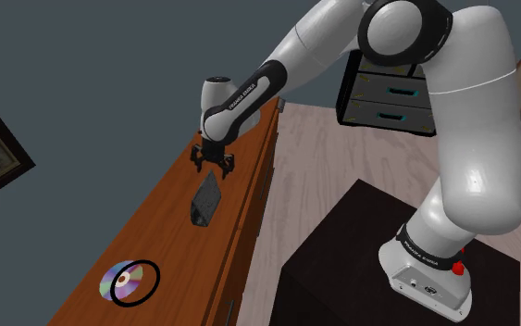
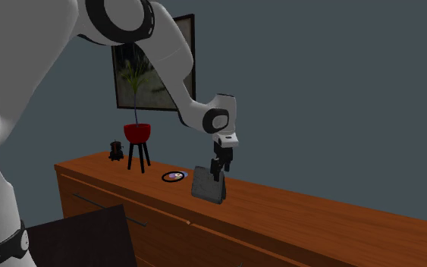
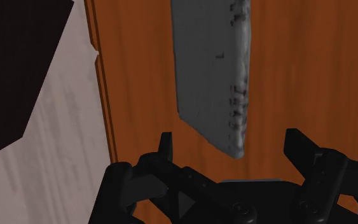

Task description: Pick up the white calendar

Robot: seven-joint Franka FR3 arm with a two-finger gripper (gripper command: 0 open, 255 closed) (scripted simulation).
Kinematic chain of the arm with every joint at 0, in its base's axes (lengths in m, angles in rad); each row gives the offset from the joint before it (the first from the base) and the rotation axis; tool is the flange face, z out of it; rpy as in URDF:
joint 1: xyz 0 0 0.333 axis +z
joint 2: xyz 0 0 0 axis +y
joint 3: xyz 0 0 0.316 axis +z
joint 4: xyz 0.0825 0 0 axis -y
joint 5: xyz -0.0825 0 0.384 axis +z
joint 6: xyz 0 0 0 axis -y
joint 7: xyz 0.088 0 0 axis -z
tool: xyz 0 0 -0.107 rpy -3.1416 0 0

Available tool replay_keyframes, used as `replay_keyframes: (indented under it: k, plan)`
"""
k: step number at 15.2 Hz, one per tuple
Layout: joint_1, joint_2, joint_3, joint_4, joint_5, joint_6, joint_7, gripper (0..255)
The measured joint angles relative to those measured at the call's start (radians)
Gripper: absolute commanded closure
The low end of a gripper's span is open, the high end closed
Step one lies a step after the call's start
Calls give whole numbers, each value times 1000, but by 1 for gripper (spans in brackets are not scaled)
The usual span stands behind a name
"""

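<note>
Spread fingers (image 3: 165, 145) of the hand (image 1: 213, 171) hover released above the grey calendar (image 1: 206, 199), which stands on the bench (image 1: 156, 227) left of centre in the shoulder view.

Brown wooden table (image 1: 156, 231), grey calendar (image 1: 206, 199) standing mid-top, shiny disc (image 1: 124, 281) in black ring, red pot (image 2: 136, 133) on black stand (image 2: 138, 158), small dark object (image 2: 115, 150)

Home room with wooden sideboard (image 2: 318, 220), framed picture (image 2: 139, 80), potted plant (image 2: 136, 133) and drawer cabinet (image 1: 383, 97)
</note>
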Motion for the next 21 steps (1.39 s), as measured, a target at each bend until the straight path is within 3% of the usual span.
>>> replay_keyframes:
  k: [1,2,12,21]
  plan:
    - [2,7,-1,0,-1,7,1,0]
    - [3,12,-2,2,-2,10,2,255]
    - [4,15,-2,4,-3,12,2,255]
    - [-9,-64,11,-5,12,-58,-1,255]
